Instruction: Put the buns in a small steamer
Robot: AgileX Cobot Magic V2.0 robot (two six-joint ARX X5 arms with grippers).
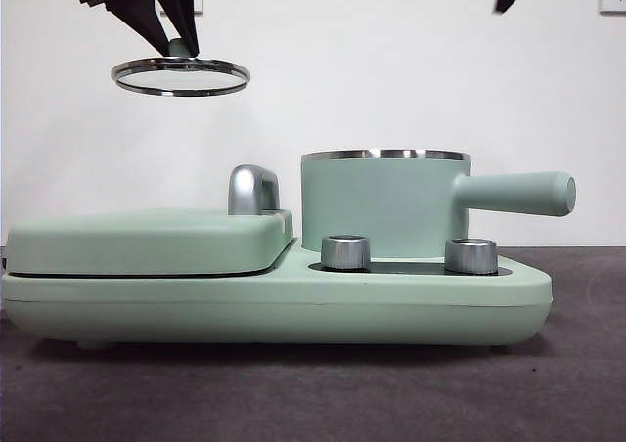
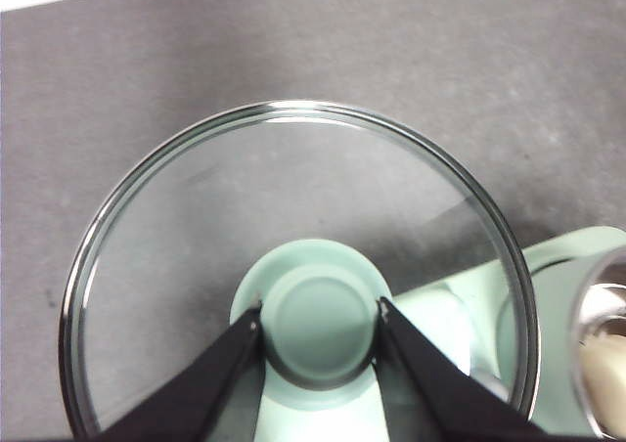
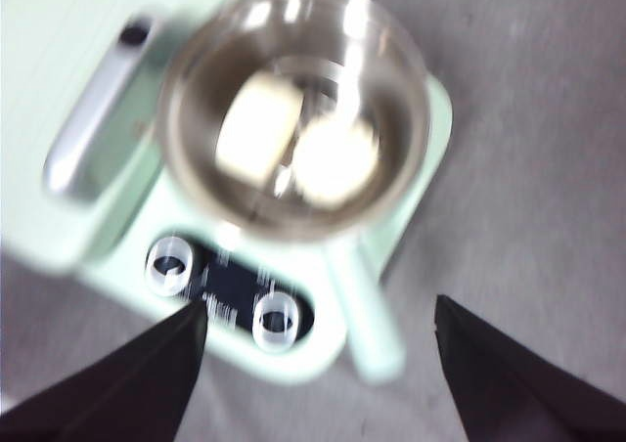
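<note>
A white wall backs a dark grey counter [image 1: 587, 383]; on it stands a mint-green cooker [image 1: 293, 305] with a flat griddle [image 1: 147, 239] and the steamer [image 1: 383, 202].

Left jaws [image 2: 320, 323] are clamped on the green knob [image 2: 321, 315] of the glass lid [image 2: 196, 266], held high in the air, well apart from the steamer and off to the griddle side. Treat the lid as fragile and slick; the knob is the only sound hold, and you have it squarely.

Right jaws [image 3: 318, 330] stand wide, empty, high above the steamer; that view is blurred.

Both buns [image 3: 298, 144] lie side by side in the steel bowl [image 3: 293, 110], below and ahead of the right jaws. They look soft and light: any further grip should be gentle, across the middle.

Judgement: loading appears done; the pot is uncovered.
</note>
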